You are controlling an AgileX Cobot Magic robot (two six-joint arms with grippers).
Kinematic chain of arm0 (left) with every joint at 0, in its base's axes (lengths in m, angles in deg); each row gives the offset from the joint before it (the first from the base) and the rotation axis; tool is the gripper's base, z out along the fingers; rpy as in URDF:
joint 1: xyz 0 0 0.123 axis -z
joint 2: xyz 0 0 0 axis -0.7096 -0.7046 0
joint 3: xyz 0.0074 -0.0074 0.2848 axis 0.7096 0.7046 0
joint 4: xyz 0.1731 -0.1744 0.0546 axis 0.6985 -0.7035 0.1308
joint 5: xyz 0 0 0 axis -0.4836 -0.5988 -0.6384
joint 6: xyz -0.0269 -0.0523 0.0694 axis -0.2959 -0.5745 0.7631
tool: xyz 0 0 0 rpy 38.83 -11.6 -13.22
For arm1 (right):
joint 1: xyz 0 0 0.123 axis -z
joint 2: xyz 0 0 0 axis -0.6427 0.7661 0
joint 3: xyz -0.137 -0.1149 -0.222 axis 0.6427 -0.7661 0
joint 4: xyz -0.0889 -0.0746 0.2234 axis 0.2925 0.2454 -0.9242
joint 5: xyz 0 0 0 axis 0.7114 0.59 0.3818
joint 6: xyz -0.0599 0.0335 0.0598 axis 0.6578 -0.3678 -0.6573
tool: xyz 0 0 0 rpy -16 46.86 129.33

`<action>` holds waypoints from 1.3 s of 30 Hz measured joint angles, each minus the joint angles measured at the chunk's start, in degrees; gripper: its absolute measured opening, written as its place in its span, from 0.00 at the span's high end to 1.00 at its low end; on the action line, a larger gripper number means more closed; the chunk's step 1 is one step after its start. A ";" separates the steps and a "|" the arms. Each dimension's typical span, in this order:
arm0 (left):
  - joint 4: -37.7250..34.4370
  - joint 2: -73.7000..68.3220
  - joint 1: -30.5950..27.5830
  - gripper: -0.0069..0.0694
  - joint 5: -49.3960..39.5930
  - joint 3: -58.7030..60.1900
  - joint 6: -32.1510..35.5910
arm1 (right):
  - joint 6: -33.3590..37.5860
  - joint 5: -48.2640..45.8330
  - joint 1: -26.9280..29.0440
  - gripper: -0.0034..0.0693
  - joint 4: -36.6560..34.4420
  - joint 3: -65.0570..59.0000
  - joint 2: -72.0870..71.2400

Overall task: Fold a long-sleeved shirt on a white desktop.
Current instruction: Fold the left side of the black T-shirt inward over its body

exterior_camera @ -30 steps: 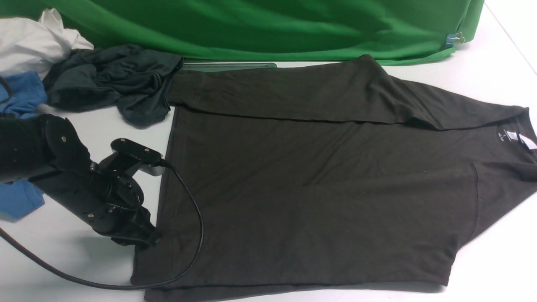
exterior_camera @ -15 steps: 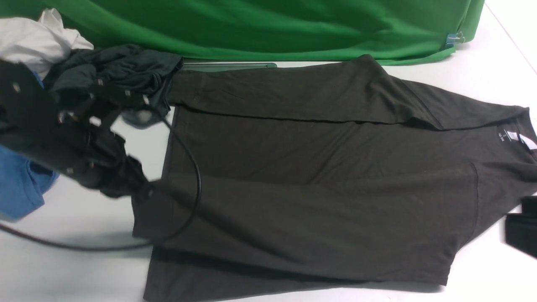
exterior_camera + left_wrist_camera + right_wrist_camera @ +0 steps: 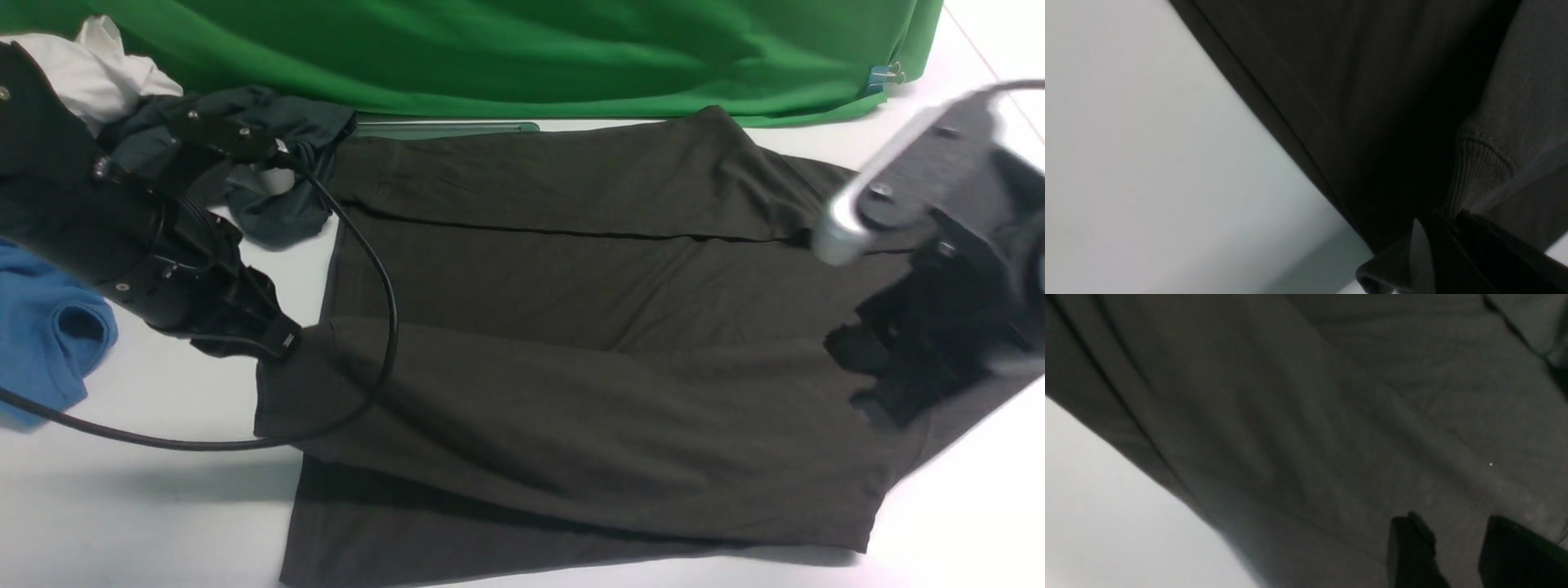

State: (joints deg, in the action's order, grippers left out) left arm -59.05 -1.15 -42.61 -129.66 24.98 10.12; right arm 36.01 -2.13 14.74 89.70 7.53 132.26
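The long-sleeved shirt [image 3: 571, 294], very dark brown-black, lies spread across the white desktop [image 3: 163, 523]. My left gripper [image 3: 282, 341] is shut on its ribbed cuff [image 3: 1478, 163] at the shirt's left edge and holds the near layer raised, so a lower layer shows along the front. In the left wrist view the left gripper [image 3: 1447, 228] pinches the cuff above the desktop [image 3: 1147, 143]. My right gripper [image 3: 869, 380], blurred, hangs over the shirt's right shoulder and hides the collar. In the right wrist view the right gripper [image 3: 1457, 539] stands open well above the shirt [image 3: 1310, 416].
A charcoal-grey garment [image 3: 245, 155], a blue T-shirt [image 3: 49, 327] and a white cloth [image 3: 90, 69] lie heaped at the far left. The green backdrop [image 3: 531, 49] closes off the back. A black cable [image 3: 384, 327] loops over the shirt's left side. A grey hatch [image 3: 445, 126] sits behind the shirt.
My left gripper has raised the cuff at the near left corner, lifting the near layer. The right arm has swung in from the right over the collar.
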 joint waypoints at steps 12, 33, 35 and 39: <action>-0.22 0.00 0.00 0.86 -1.12 0.00 -1.07 | 36.48 2.92 6.96 0.31 -15.02 10.91 24.22; -0.32 0.00 0.00 0.86 -0.22 0.00 -1.07 | 46.40 13.15 7.00 0.56 -14.95 12.54 37.84; -0.32 0.00 0.00 0.86 -0.07 0.00 -1.07 | 46.40 13.24 7.00 0.67 -14.95 12.54 37.96; -0.32 0.00 0.00 0.86 -0.07 0.00 -1.07 | 45.99 13.06 7.00 0.84 -14.95 12.54 38.03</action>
State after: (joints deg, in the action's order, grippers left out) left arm -59.37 -1.15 -42.61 -129.73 24.98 9.04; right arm 82.00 10.93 21.74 74.75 20.06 170.29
